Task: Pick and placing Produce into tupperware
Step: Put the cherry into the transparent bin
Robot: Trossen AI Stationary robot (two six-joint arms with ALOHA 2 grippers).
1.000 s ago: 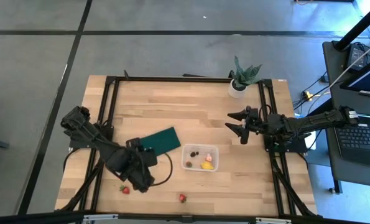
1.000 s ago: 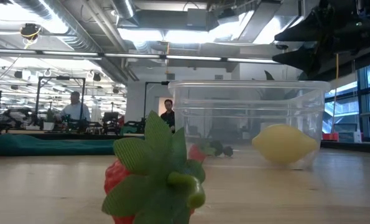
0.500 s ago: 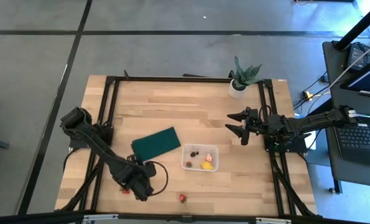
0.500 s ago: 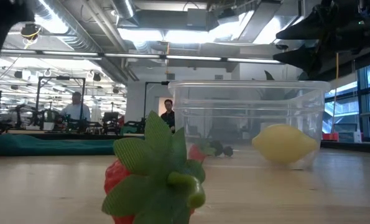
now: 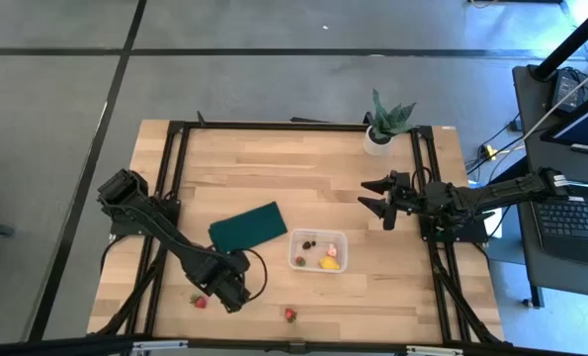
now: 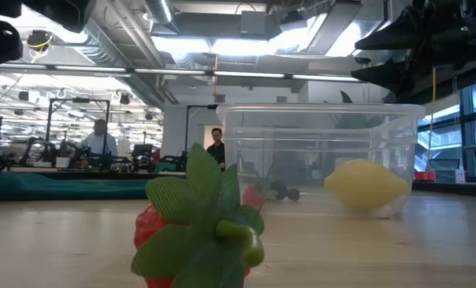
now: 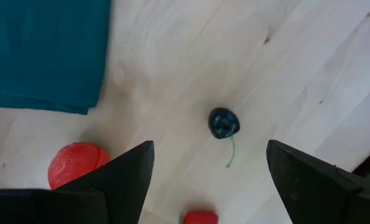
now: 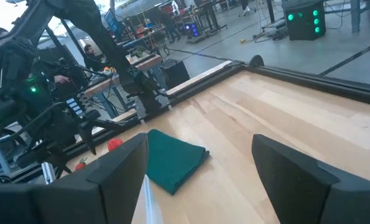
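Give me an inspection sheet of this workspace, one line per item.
Surface: light wooden table inside a black frame.
Job's things: clear tupperware holds a yellow lemon-like fruit, dark berries and a red piece. Two strawberries lie outside it at the near edge. The left wrist view shows a dark berry and a round red fruit on the wood.
Clutter: dark green pad; potted plant.
Grippers: left pincer open, low over the near-left table; right pincer open, waiting at the right.
Cables: black loop beside the left pincer.
Surroundings: laptop at right; people in the background room.
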